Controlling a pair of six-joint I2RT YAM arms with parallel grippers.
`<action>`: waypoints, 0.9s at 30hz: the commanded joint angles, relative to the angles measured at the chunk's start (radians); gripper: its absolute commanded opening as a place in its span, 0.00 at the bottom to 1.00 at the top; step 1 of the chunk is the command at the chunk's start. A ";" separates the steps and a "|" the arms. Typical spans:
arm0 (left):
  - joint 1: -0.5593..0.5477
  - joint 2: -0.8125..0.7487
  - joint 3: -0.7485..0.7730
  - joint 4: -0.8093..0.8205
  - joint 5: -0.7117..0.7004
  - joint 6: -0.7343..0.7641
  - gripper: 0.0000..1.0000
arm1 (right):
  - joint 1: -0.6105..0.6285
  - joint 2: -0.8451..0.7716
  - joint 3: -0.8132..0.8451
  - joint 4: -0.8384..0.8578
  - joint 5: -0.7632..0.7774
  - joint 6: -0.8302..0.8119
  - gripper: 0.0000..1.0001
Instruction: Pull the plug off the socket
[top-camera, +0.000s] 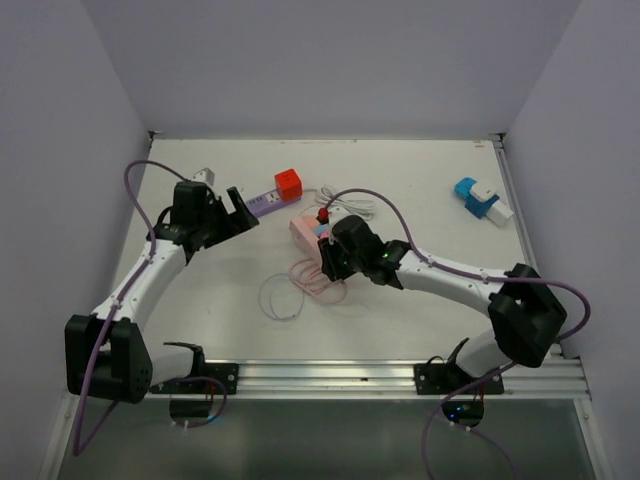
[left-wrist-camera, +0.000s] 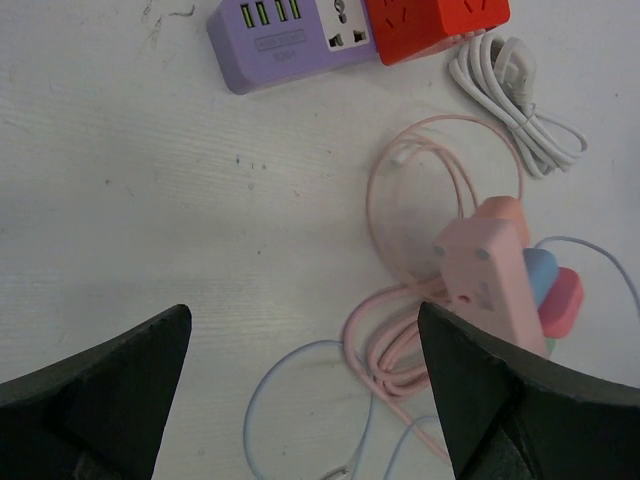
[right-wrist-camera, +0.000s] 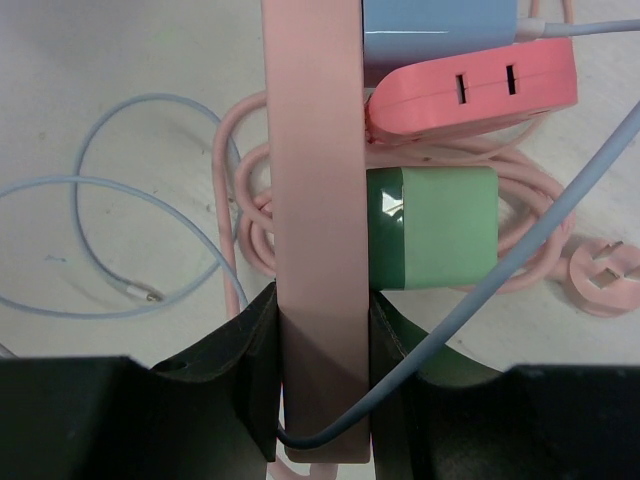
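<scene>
A pink power strip (right-wrist-camera: 315, 200) is held up off the table with four plugs in its face: an orange one, a blue one (right-wrist-camera: 435, 30), a pink one (right-wrist-camera: 470, 90) and a green one (right-wrist-camera: 440, 230). My right gripper (right-wrist-camera: 322, 380) is shut on the strip's near end, just below the green plug. From above, the strip (top-camera: 303, 231) is held above mid-table by the right gripper (top-camera: 335, 255). My left gripper (top-camera: 238, 208) is open and empty, to the left of the strip (left-wrist-camera: 485, 275). In the left wrist view, the left gripper (left-wrist-camera: 305, 400) hovers over bare table and cable loops.
A purple power strip (top-camera: 262, 205) with a red cube adapter (top-camera: 288, 184) lies at the back. A coiled white cable (left-wrist-camera: 510, 100) lies beside it. A pink cord coil (left-wrist-camera: 400, 340) and a thin light-blue cable (right-wrist-camera: 120, 240) lie around the strip. A blue-white adapter (top-camera: 480, 198) lies at the far right.
</scene>
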 joint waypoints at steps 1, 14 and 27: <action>-0.006 -0.085 -0.053 0.006 -0.017 -0.101 1.00 | 0.049 0.076 0.065 0.216 0.072 -0.012 0.00; -0.051 -0.166 -0.185 0.009 -0.021 -0.259 0.99 | 0.167 0.329 0.173 0.312 0.097 0.064 0.51; -0.199 -0.122 -0.171 0.036 -0.103 -0.428 0.95 | 0.164 0.058 0.110 0.102 0.277 0.095 0.93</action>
